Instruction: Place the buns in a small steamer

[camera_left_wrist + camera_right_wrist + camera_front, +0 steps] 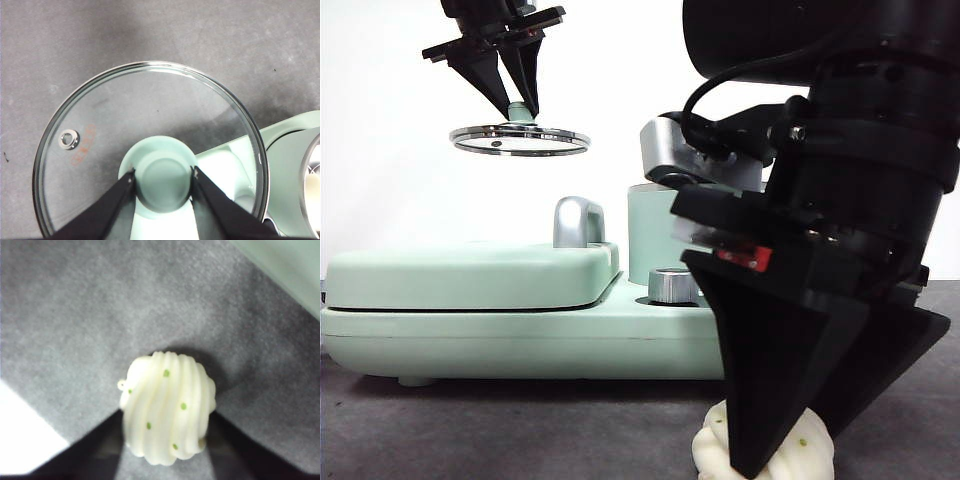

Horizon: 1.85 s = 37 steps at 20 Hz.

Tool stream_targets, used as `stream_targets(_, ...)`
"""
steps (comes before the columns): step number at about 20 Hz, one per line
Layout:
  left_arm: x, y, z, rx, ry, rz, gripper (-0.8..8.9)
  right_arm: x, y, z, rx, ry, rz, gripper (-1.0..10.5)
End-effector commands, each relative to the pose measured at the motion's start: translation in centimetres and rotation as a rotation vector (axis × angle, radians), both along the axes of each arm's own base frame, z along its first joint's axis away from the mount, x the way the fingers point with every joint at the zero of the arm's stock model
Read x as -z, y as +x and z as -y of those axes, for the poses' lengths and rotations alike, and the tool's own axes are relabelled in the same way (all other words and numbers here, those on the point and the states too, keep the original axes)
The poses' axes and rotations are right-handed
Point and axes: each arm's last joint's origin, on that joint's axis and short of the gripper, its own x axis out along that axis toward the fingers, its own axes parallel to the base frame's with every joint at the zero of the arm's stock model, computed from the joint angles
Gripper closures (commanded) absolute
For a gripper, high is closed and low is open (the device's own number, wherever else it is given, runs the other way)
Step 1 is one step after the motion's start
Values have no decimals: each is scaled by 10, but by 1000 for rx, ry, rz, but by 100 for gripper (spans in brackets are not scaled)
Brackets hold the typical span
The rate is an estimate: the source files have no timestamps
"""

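A round ridged bun (715, 452) with small green dots sits on the grey mat at the front right. My right gripper (790, 440) comes down over it with a jaw pressed to each side. In the right wrist view the bun (167, 390) fills the gap of the right gripper (165, 416). The small steamer (655, 235) stands behind, mint-green and lidless. High at the back left, my left gripper (520, 100) is shut on the green knob (162, 172) of the glass lid (520, 140), held level in the air. The steamer's steel rim (306, 180) shows with something pale inside.
A wide mint-green griddle (470, 275) with a closed hinged lid and a steel handle (578, 222) fills the middle and left. A silver dial (672, 285) sits on its base near the steamer. Grey mat (520, 430) lies in front.
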Motion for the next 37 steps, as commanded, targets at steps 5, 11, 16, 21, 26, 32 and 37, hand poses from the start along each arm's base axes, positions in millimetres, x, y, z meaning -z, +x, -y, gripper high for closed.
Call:
stream_targets(5, -6, 2, 2, -4, -23, 44, 727, -31, 2, -7, -18, -5, -88, 810)
stream_targets(11, -6, 2, 2, -4, -23, 45, 727, -126, 35, -3, 5, -78, 39, 810)
stream_targets(16, -6, 2, 2, -4, -23, 45, 727, -176, 102, 1, 70, -97, 161, 810)
stream_targets(21, -6, 2, 2, -4, -23, 45, 727, -173, 166, 0, 119, -103, 190, 810)
stream_targets(26, -6, 1, 4, -1, -23, 45, 727, -139, 201, 1, 118, -163, 130, 810)
stream_targets(32, -6, 1, 5, -2, -26, 46, 727, -114, 215, -2, 103, -202, 95, 771)
stream_targets(37, -6, 1, 5, -1, -26, 47, 727, -115, 217, -1, 113, -193, 105, 616)
